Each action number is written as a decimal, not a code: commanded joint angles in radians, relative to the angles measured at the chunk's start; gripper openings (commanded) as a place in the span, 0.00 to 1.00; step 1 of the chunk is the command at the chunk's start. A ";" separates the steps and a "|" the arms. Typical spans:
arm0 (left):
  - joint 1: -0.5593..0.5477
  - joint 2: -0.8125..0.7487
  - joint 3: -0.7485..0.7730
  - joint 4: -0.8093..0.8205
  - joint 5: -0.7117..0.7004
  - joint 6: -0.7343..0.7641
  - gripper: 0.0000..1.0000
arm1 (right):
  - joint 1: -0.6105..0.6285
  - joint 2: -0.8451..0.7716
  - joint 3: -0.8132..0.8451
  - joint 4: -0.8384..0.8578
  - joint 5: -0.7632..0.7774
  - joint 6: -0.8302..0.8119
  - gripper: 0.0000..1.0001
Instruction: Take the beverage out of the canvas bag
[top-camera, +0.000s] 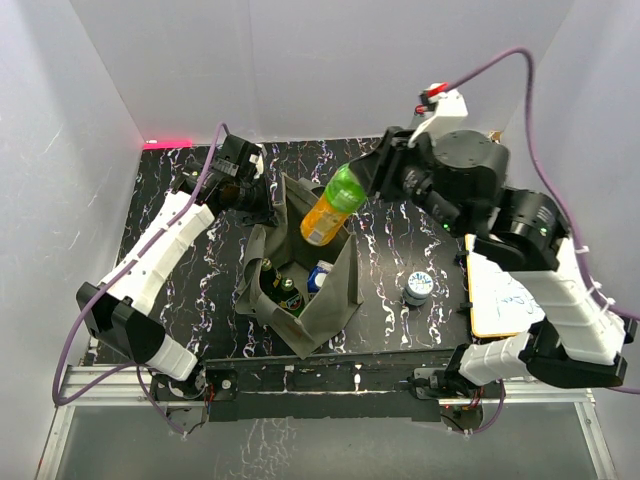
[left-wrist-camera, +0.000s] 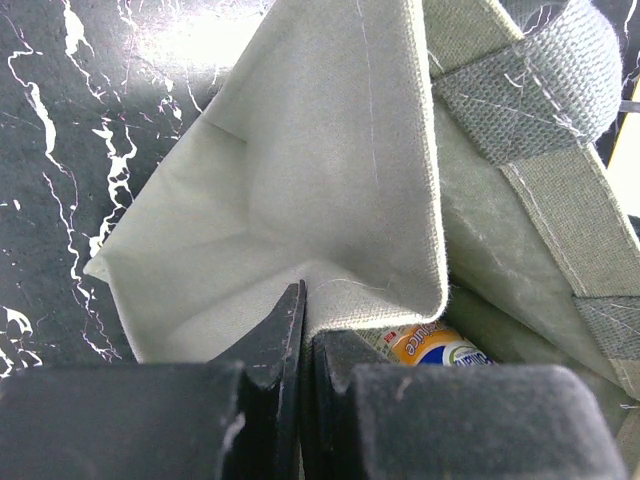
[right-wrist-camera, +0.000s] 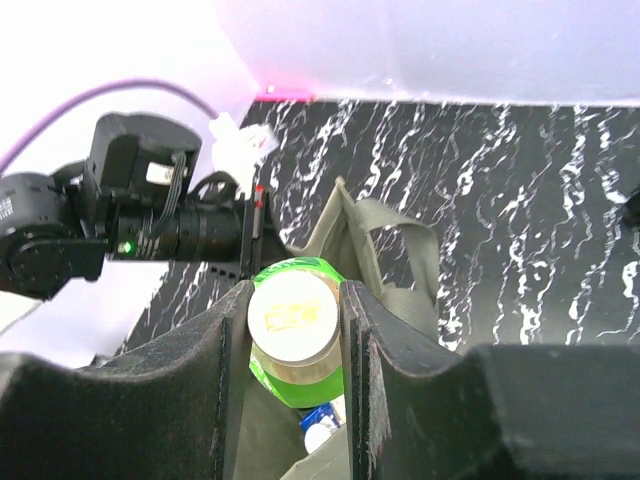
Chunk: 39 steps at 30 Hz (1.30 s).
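Tilted orange beverage bottle (top-camera: 330, 207) clamped in right gripper (top-camera: 372, 182) over open canvas bag (top-camera: 335, 300), left gripper (left-wrist-camera: 305, 310) pinching bag's rim, dark bottle (top-camera: 291, 298) and blue-white packet (top-camera: 320, 275) inside.

The beverage (top-camera: 332, 205), a bottle of orange drink with a green upper wrap and pale cap, hangs tilted over the canvas bag (top-camera: 338, 295), its cap end clamped in the right gripper (right-wrist-camera: 295, 300) jaws. The olive-grey bag stands open and floppy on the desk (top-camera: 400, 240), its rim pinched by the left gripper (left-wrist-camera: 305, 322).
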 joint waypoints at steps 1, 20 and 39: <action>0.003 -0.034 -0.014 0.003 -0.001 -0.014 0.00 | 0.002 -0.081 0.063 0.106 0.150 -0.010 0.08; 0.002 0.029 0.016 -0.010 0.020 -0.009 0.00 | 0.003 -0.308 -0.415 0.010 0.490 0.028 0.08; 0.005 0.102 0.096 -0.101 -0.023 0.079 0.00 | -0.499 -0.047 -0.689 0.584 -0.005 -0.155 0.08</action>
